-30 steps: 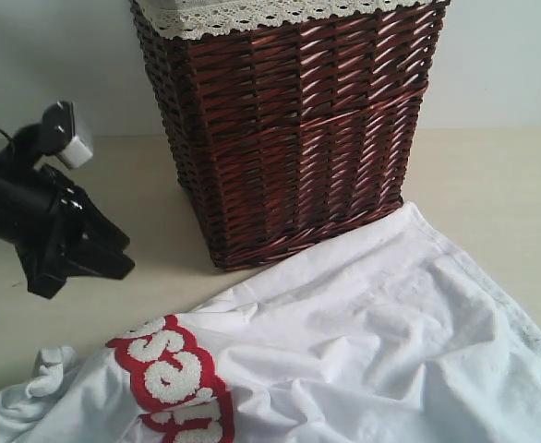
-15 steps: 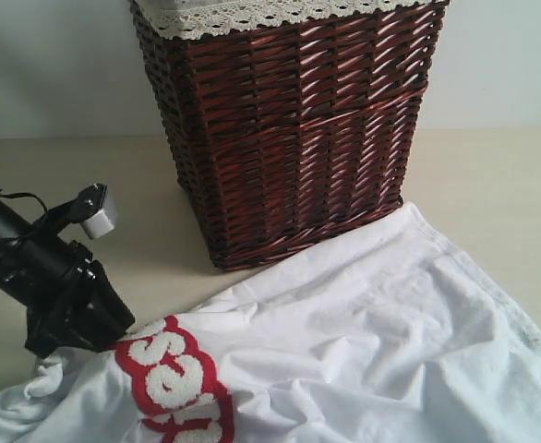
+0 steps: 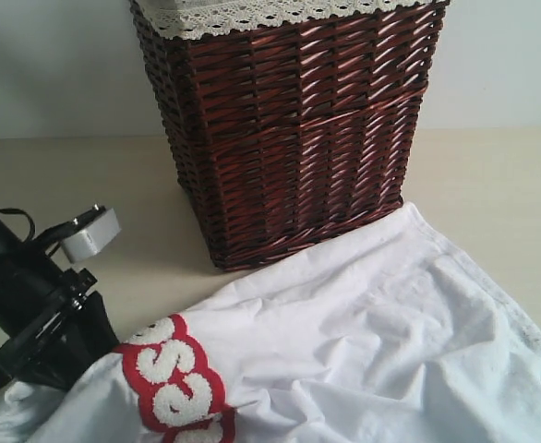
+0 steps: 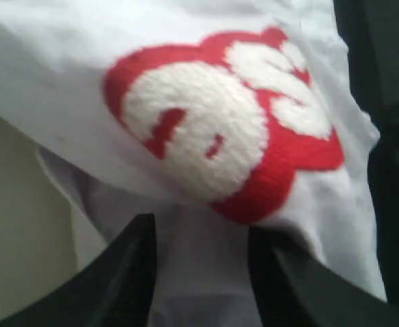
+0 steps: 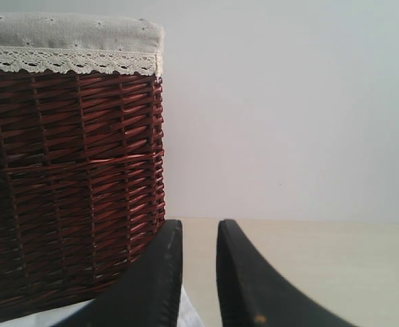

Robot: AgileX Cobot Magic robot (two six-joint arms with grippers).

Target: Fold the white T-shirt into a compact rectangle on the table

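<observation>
First grab, I'd say: the left gripper (image 4: pixel 201 231) has parted fingers with the white T-shirt (image 3: pixel 363 341) between them, lying on the table (image 3: pixel 492 185) (not pinched yet). Next, close. The right gripper (image 5: pixel 198 228) is narrowly parted and empty.

White T-shirt (image 3: pixel 372 341) rumpled, spread on beige table (image 3: pixel 492 175), red-banded lettering up.

The exterior view looks slightly down at the wicker basket (image 3: pixel 289 129), which the right wrist view faces level. The left wrist view, blurry, seems very near the white T-shirt (image 4: pixel 50 88).
</observation>
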